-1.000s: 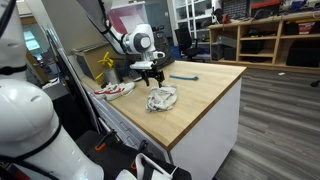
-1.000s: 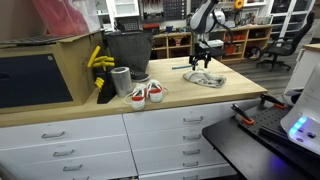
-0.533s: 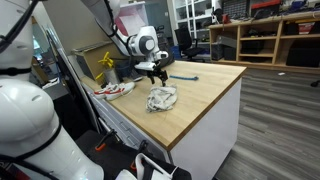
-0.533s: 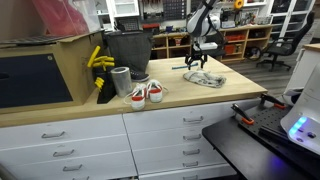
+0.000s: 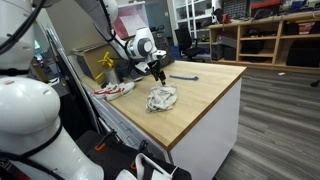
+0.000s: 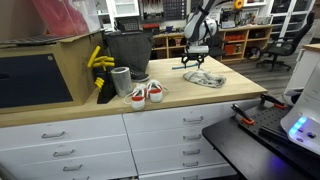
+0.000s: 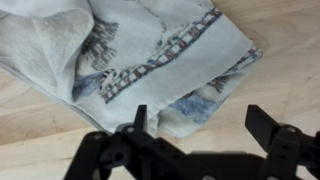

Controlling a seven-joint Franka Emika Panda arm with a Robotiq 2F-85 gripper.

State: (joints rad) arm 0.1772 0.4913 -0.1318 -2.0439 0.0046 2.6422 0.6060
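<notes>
Two black fingers (image 7: 140,118) of the gripper (image 7: 200,120) stand wide apart with nothing between them, poised above the edge of a crumpled patterned cloth (image 7: 150,50); in the wrist view the cloth spreads from 9 o'clock to 2 o'clock above the fingertips, one folded corner reaching down into the gap. In both exterior views the gripper (image 5: 157,72) (image 6: 196,62) hangs just over the cloth (image 5: 161,97) (image 6: 205,79), apart from it, and the cloth lies bunched on the wooden countertop (image 5: 205,100) (image 6: 190,98). A pair of red-and-white sneakers (image 5: 113,89) (image 6: 147,93) rests at 9 o'clock of the cloth in an exterior view, well apart. A slim blue tool (image 5: 184,77) lies at 1 o'clock of the cloth, near it.
</notes>
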